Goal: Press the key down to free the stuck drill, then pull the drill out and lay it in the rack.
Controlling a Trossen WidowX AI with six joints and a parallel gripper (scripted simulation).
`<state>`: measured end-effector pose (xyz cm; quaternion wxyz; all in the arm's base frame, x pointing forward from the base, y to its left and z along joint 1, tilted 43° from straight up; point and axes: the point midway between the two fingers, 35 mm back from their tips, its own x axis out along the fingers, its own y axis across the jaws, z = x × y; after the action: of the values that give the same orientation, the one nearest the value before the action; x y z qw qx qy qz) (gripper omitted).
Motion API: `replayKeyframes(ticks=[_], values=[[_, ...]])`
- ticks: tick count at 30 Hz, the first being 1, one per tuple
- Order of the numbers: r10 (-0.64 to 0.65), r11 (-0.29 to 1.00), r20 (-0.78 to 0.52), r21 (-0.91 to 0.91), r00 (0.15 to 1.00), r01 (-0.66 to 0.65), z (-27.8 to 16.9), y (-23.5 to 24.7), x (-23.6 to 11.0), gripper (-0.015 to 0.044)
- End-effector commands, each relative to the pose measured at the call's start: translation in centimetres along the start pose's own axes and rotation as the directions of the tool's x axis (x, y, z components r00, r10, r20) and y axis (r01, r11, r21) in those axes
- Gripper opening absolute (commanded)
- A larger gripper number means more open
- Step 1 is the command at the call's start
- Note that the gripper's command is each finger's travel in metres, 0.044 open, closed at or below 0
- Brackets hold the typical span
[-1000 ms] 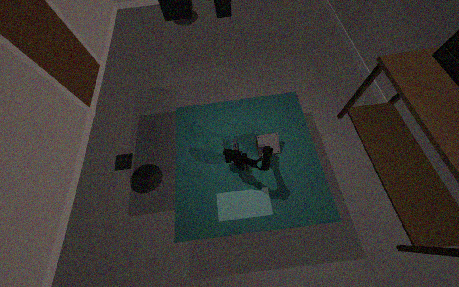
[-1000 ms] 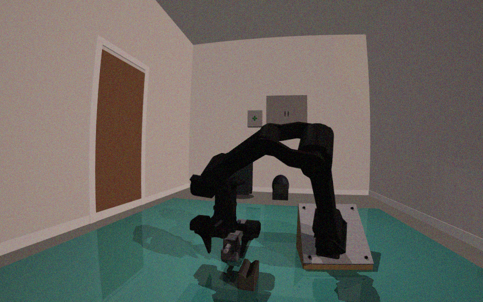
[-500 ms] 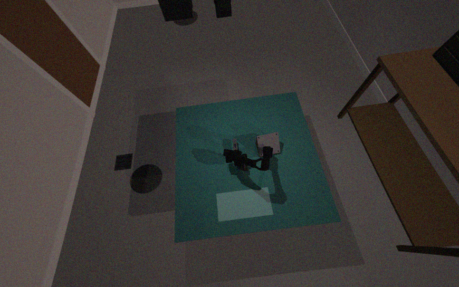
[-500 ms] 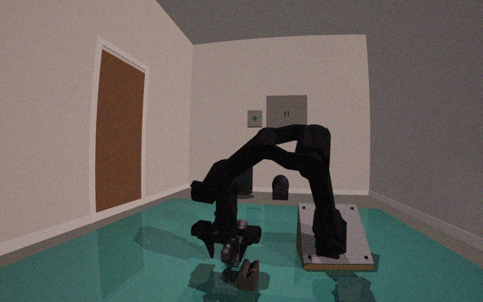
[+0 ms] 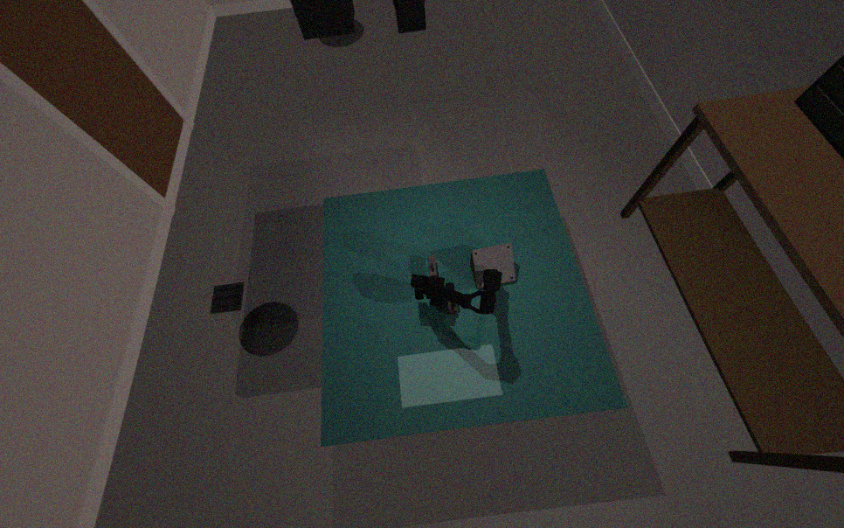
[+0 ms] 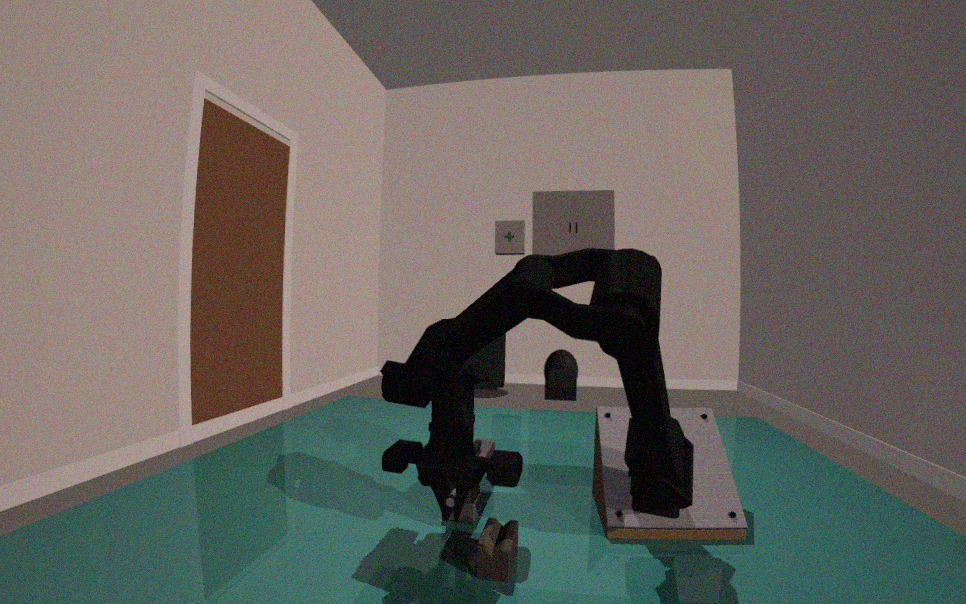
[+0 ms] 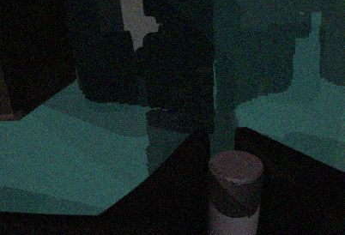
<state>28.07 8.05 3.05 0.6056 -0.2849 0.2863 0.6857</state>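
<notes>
The drill (image 7: 234,207) (image 6: 469,507) is a short pale cylinder with a dark band. It lies level in its dark fixture on the teal mat (image 5: 543,360) (image 6: 172,525). My gripper (image 6: 463,517) (image 5: 431,289) is low over the fixture. In the wrist view its dark fingers lie close on either side of the cylinder, shut on it. I cannot make out the key in the dim views. The brown notched rack (image 6: 496,549) stands just in front of the gripper, empty.
The arm's base plate (image 6: 704,480) (image 5: 492,255) is to the right of the fixture. A pale patch (image 5: 448,377) lies on the mat nearer the camera. A wooden table (image 5: 805,229) stands far right. A dark round object (image 5: 268,328) sits left of the mat.
</notes>
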Motion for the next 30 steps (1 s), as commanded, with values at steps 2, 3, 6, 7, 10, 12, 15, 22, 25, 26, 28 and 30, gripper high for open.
replayKeyframes(ticks=[2, 3, 6, 7, 10, 12, 15, 22, 25, 26, 28, 30], values=[[0.000, 1.000, 0.000, -0.001, 1.000, 0.000, 0.0, 0.0, 0.0, 0.0006], [0.000, 1.000, 0.000, -0.001, 1.000, 0.000, 0.0, 0.0, 0.0, 0.0000], [0.000, 1.000, 0.000, -0.001, 1.000, 0.000, 0.0, 0.0, 0.0, 0.0000], [0.001, 1.000, 0.001, 0.001, 1.000, -0.001, 0.1, 0.0, 0.0, 0.0000], [0.003, 1.000, 0.006, 0.005, 1.000, -0.003, 0.5, 0.1, 0.0, 0.0000], [0.003, 1.000, 0.006, 0.005, 1.000, -0.003, 0.6, 0.1, 0.0, 0.0000], [0.003, 1.000, 0.006, 0.005, 1.000, -0.003, 1.0, 0.0, 0.0, 0.0000], [0.003, 1.000, 0.007, 0.005, 1.000, -0.003, 2.0, 0.0, 0.0, 0.0000], [0.003, 1.000, 0.007, 0.005, 1.000, -0.003, 2.5, 0.0, 0.0, 0.0000], [0.003, 1.000, 0.007, 0.005, 1.000, -0.003, 2.6, 0.0, 0.0, 0.0000], [0.003, 1.000, 0.007, 0.005, 1.000, -0.003, 2.8, 0.0, 0.0, 0.0000], [0.003, 1.000, 0.007, 0.005, 1.000, -0.003, 3.1, 0.0, 0.0, 0.0000]])
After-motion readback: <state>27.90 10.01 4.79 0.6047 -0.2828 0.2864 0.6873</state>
